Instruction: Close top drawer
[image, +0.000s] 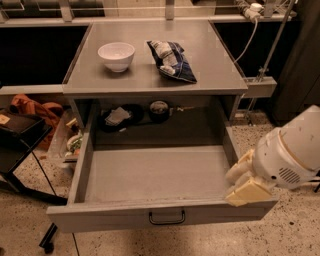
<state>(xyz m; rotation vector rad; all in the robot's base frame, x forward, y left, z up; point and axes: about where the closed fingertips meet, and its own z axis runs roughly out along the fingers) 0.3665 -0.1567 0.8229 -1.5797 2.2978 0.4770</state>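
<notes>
The top drawer (150, 175) is a wide, shallow grey drawer, pulled fully out toward me, and its inside is bare but for dark items at the back. Its flat front (100, 218) carries a small black loop handle (167, 218) at the centre. My gripper (243, 184) hangs on a white arm at the right. Its cream fingers sit over the drawer's front right corner, close to the top edge of the front panel. The lower drawers are out of view.
A white bowl (116, 55) and a dark snack bag (171, 60) lie on the grey cabinet top (215, 65). Dark items (159, 109) sit in the back of the drawer. A black stand (20, 145) and orange cloth (35, 107) are at the left. Cables (245, 35) hang at the right.
</notes>
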